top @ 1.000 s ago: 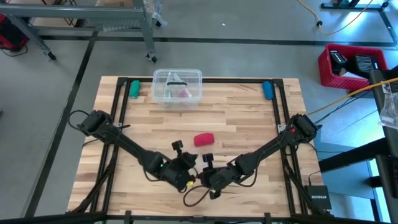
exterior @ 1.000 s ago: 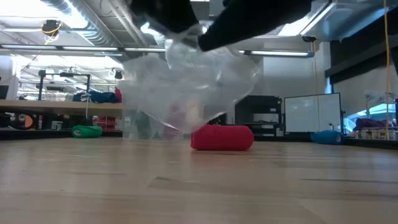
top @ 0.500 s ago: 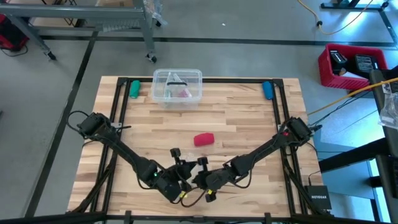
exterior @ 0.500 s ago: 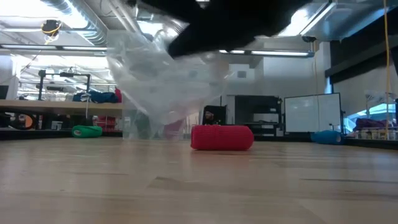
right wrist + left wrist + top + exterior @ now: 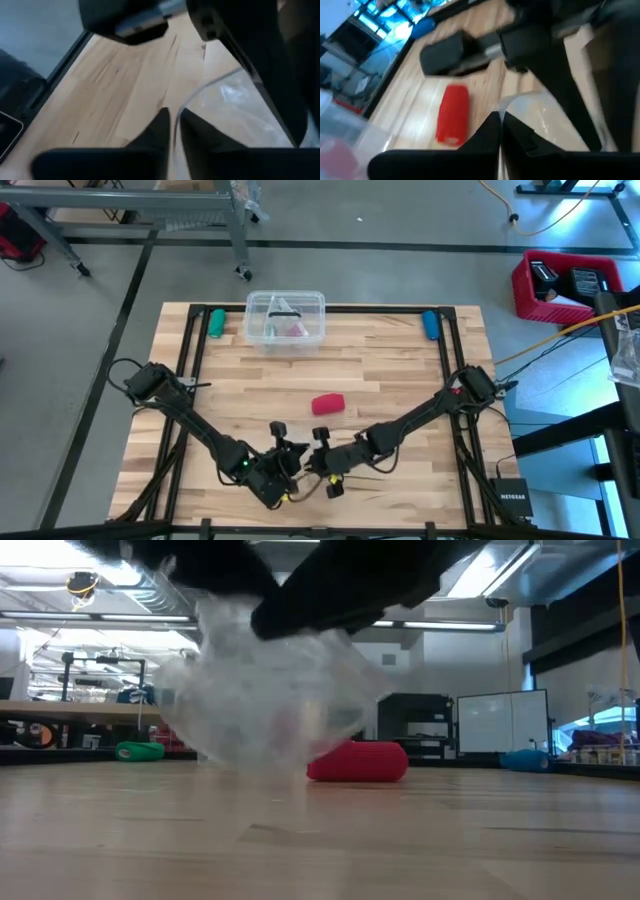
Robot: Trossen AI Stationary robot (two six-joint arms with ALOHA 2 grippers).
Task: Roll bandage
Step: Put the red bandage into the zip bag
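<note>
Meeting near the table's 6 o'clock edge: left gripper and right gripper, tips almost touching, well inside the dark frame rails. Between them a crumpled clear plastic wrapper — left gripper's fingers pressing together on its edge, right gripper's fingers starting to open around a thin fold of it. Hanging just above the wood in the low view, the wrapper, with both dark arms crossing over it.

Lying a little toward 12 o'clock from the grippers, near the table's centre: the bandage, a small red-pink roll resting on its side on the boards, touching neither gripper. Leaving bare wood all round it — open boards toward 3 and 9 o'clock out to the rails.

Sitting farther off, at the 12 o'clock edge: a clear plastic box holding something pink. Resting at 11 o'clock beside the rail, a green roll; at 1 o'clock, a blue roll. Standing beyond the table at 2 o'clock, on the floor, a red crate.
</note>
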